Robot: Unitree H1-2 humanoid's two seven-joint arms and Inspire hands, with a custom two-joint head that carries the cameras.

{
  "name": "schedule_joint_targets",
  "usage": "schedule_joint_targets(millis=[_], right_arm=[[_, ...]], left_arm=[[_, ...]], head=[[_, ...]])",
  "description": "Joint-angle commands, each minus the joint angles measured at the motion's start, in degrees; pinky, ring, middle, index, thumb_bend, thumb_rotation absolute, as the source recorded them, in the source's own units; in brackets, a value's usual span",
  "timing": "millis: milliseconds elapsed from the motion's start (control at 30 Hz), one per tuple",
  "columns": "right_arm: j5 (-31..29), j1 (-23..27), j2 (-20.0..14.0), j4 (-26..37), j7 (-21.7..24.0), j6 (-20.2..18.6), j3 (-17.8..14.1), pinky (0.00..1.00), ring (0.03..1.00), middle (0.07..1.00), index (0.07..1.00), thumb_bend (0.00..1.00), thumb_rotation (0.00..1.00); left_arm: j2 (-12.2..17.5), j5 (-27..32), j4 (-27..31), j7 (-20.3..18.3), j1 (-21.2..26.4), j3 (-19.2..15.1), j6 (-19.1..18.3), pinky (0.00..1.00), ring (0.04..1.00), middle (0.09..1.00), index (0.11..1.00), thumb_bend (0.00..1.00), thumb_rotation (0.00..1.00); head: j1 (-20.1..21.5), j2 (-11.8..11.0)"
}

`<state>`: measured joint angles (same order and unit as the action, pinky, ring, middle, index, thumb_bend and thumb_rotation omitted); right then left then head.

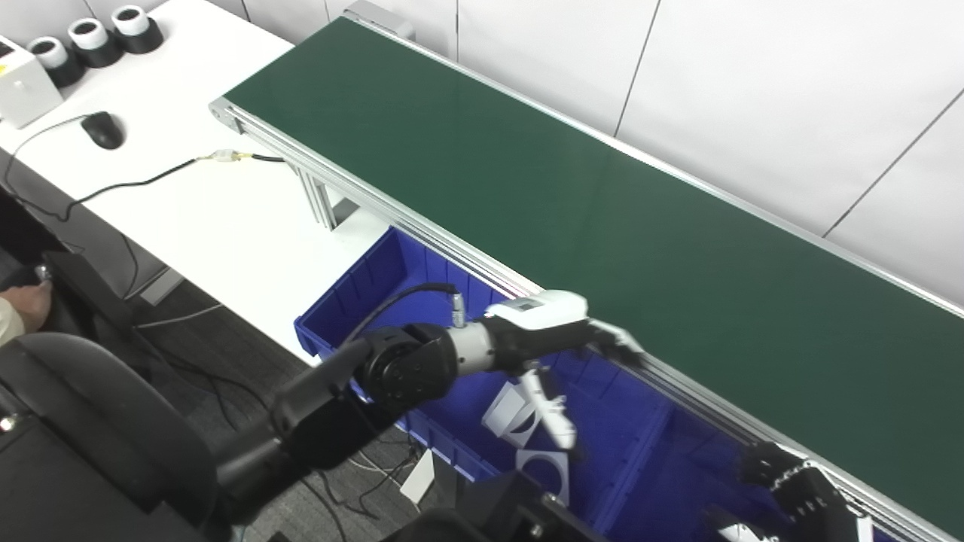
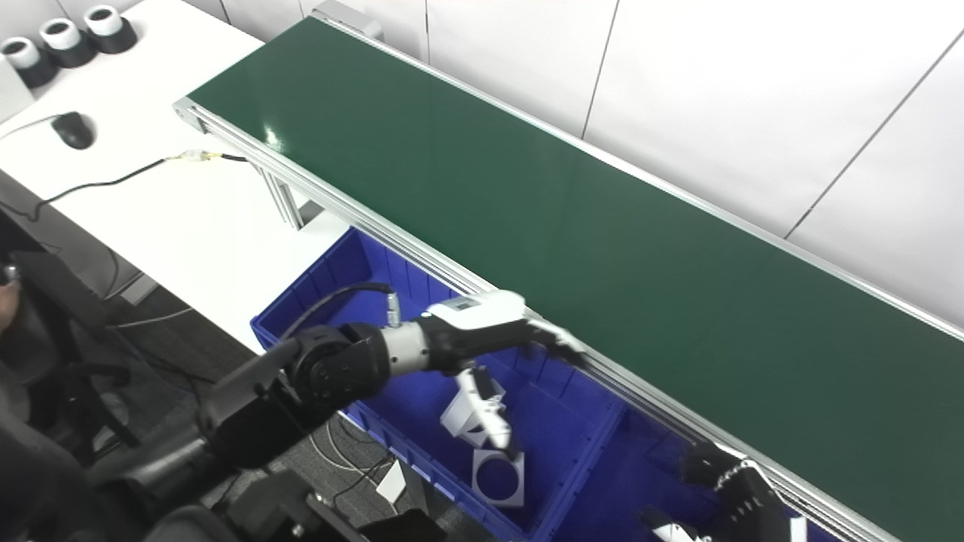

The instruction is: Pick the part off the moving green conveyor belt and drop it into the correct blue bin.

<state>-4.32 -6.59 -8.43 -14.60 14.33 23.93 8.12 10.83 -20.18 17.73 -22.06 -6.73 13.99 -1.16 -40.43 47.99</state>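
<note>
The green conveyor belt (image 1: 572, 203) runs diagonally from upper left to lower right and carries no part in view. Below its near rail sits a blue bin (image 1: 361, 286) holding white square parts with round holes (image 2: 497, 478). My left hand (image 1: 561, 342) hovers over this bin beside the rail, open, fingers spread toward the belt and thumb hanging down, holding nothing. My right hand (image 1: 802, 489) shows at the bottom right over a second blue bin (image 2: 640, 467); its dark fingers are curled, and whether it grips anything is unclear.
A white table (image 1: 188, 218) lies left of the belt with a black mouse (image 1: 102, 129), a cable (image 1: 151, 181), a white box (image 1: 22, 86) and three black-and-white cylinders (image 1: 90, 41). A black chair (image 1: 83, 429) stands at lower left. White wall panels back the belt.
</note>
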Motion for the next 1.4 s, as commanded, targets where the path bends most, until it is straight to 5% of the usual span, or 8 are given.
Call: schedule_joint_targets(millis=[0, 133, 367, 667, 733, 900, 1200, 1367], right_arm=[[-1.35, 1.41, -0.28, 0.49, 1.31, 2.97, -0.94, 0.54, 0.585, 0.62, 0.6, 0.78, 0.0], [-1.18, 1.31, 0.14, 0.29, 1.55, 2.84, -1.61, 0.53, 0.58, 0.614, 0.613, 0.8, 0.01], [0.73, 0.36, 1.8, 1.56, 0.74, 2.89, -0.92, 0.54, 0.586, 0.62, 0.611, 0.8, 0.0], [10.39, -1.7, 6.24, 3.43, -6.04, 2.94, 1.6, 0.53, 0.588, 0.622, 0.596, 0.81, 0.03], [12.35, -1.79, 7.28, 3.73, -7.72, 2.93, 2.15, 0.52, 0.583, 0.624, 0.598, 0.81, 0.05], [15.45, -1.16, 9.46, 3.45, -11.05, 2.54, 2.83, 0.5, 0.575, 0.626, 0.598, 0.82, 0.01], [18.24, -0.28, 10.71, 2.36, -13.67, 1.4, 4.08, 0.49, 0.562, 0.618, 0.591, 0.85, 0.0], [18.51, -0.76, 10.51, 2.41, -13.97, 1.51, 4.39, 0.49, 0.562, 0.617, 0.594, 0.85, 0.0]], left_arm=[[-3.22, 4.43, -1.04, 3.69, 1.32, -0.56, 3.97, 0.68, 0.744, 0.756, 0.76, 1.0, 0.33], [-7.68, 6.77, -7.27, 8.04, 0.85, -0.78, 8.99, 0.61, 0.652, 0.688, 0.691, 1.0, 0.26], [-6.28, 4.5, -15.57, 11.04, -0.11, -0.48, 14.63, 0.51, 0.578, 0.617, 0.617, 0.97, 0.09], [0.42, 2.74, -16.71, 10.83, -1.22, -0.89, 16.15, 0.49, 0.524, 0.538, 0.54, 0.94, 0.01], [1.7, 4.01, -16.41, 9.94, -1.02, -1.03, 16.46, 0.45, 0.494, 0.514, 0.497, 0.61, 0.04], [4.2, 5.97, -15.7, 7.87, -0.27, -0.98, 15.84, 0.43, 0.463, 0.478, 0.482, 0.52, 0.05], [6.36, 7.68, -16.68, 5.68, 0.58, -1.19, 16.57, 0.44, 0.47, 0.507, 0.466, 0.52, 0.0], [4.04, 3.49, -17.34, 10.38, -0.51, -2.23, 16.7, 0.44, 0.478, 0.507, 0.465, 0.52, 0.0]], head=[[-0.32, -0.45], [1.38, -0.12], [7.61, 0.73], [36.84, 2.91], [39.71, 2.95], [49.34, 3.15], [53.42, 2.71], [52.09, 1.59]])
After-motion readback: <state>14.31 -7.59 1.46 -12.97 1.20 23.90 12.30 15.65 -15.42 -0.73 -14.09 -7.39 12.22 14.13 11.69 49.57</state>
